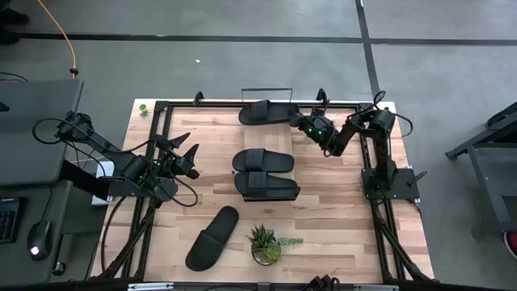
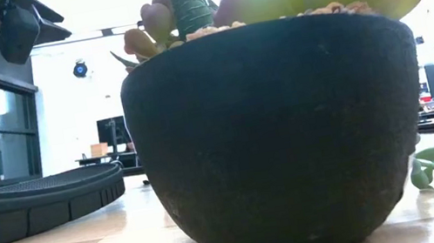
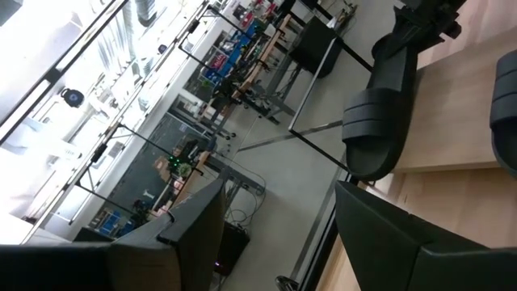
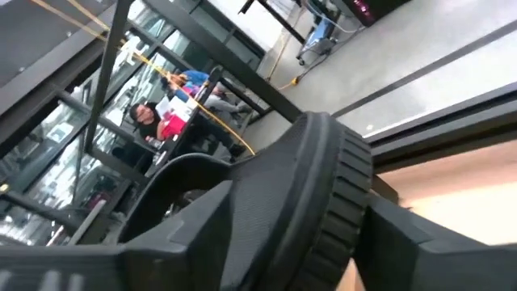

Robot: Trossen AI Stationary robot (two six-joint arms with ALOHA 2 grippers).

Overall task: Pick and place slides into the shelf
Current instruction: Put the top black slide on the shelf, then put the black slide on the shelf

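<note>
High view shows one slide (image 1: 267,113) lying at the far edge of the table, on the narrow light board of the shelf (image 1: 339,115) between its thin wire ends, with the right gripper (image 1: 300,120) at that slide's near end. In the right wrist view the ribbed sole of this slide (image 4: 323,202) fills the space between the dark fingers (image 4: 420,242), which stand apart from it rather than pinching, so the jaws look to be letting go. Two more slides (image 1: 263,160) (image 1: 267,187) lie side by side on the front end of the shelf, touching or nearly so, and a fourth slide (image 1: 212,237) lies slanted near the front, just beside a potted plant (image 1: 266,244). The left gripper (image 1: 187,159) hangs over the left part of the table with its fingers spread wide, holding nothing, well apart from the middle pair. By my judgement the step in hand is the release: the fingers should spread fully before the arm backs off, and the retreat should go straight away from the sole so that the ribbed edge is not dragged off the board. It is worth checking that the slide lies flat and wholly on the board, since it seems about as long as the shelf is wide. The middle pair is already on the shelf; the front one calls for care near the plant.
</note>
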